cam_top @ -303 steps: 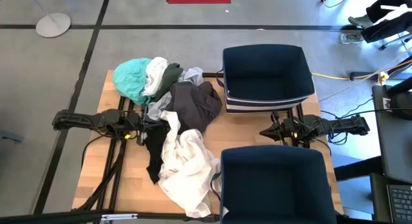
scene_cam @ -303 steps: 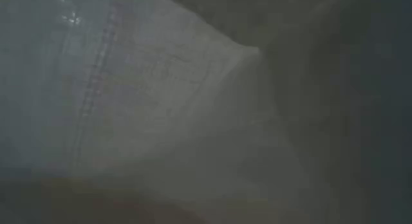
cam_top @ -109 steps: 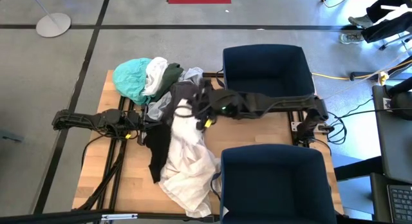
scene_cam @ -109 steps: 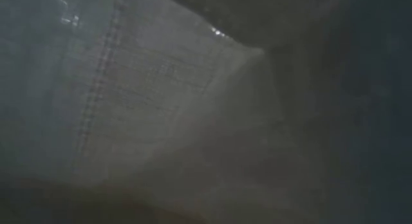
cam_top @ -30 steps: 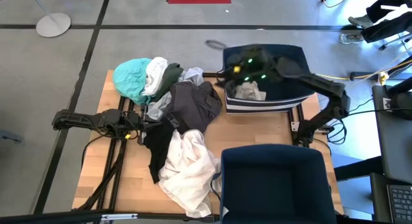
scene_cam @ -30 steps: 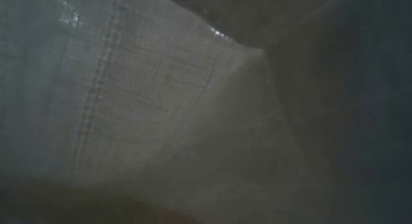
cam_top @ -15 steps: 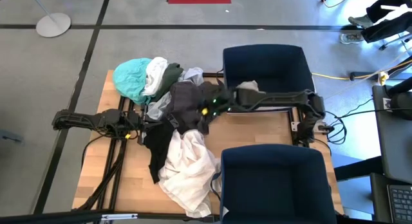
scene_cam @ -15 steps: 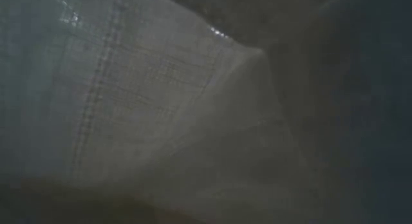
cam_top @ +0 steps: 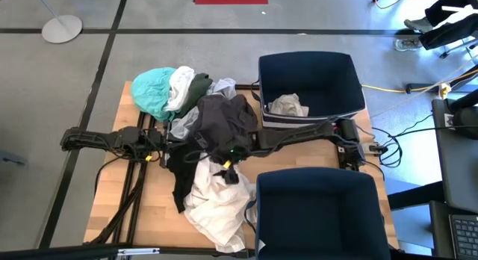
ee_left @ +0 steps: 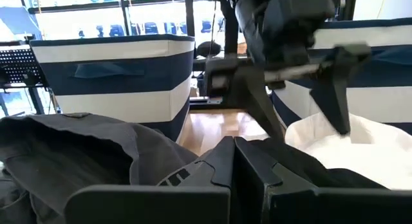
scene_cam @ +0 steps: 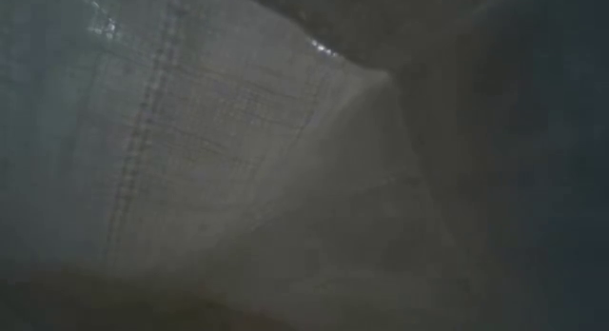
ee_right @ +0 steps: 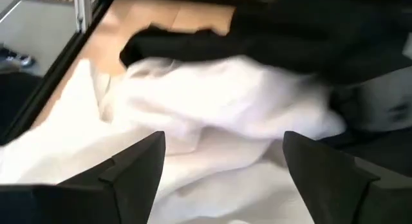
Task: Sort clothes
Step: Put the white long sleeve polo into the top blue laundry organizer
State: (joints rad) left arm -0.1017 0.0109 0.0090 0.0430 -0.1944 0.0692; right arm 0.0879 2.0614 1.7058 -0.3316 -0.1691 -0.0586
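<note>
Right gripper point(cam_top: 228, 167) hangs with its two dark fingers point(ee_right: 138, 161) spread wide and empty at the centre of the high view, directly over the white cloth, its arm reaching in from the frame's right between the two bins. Left gripper point(cam_top: 159, 143), shut with its fingers pressed together, lies at the left-centre of the frame against the edge of the heap. Largest on the light wooden table point(cam_top: 291, 152) is the pile of clothes running from the upper left down to the lower centre: a crumpled white fabric garment point(cam_top: 216, 196) lowest, a dark grey garment point(cam_top: 224, 119) in the middle, a black garment point(cam_top: 179, 174) trailing down its left side, a teal-turquoise bundle point(cam_top: 153, 92) at the upper left, and a dark green piece point(cam_top: 198, 86) beside a small white one at the top. One navy blue fabric bin with a white stripe point(cam_top: 347, 81) sits at the upper right with a small cream garment point(cam_top: 287, 105) lying inside it; a second navy blue bin point(cam_top: 321, 215) fills the lower right. Only pale woven cloth point(scene_cam: 190, 160), pressed close, shows in the low view.
</note>
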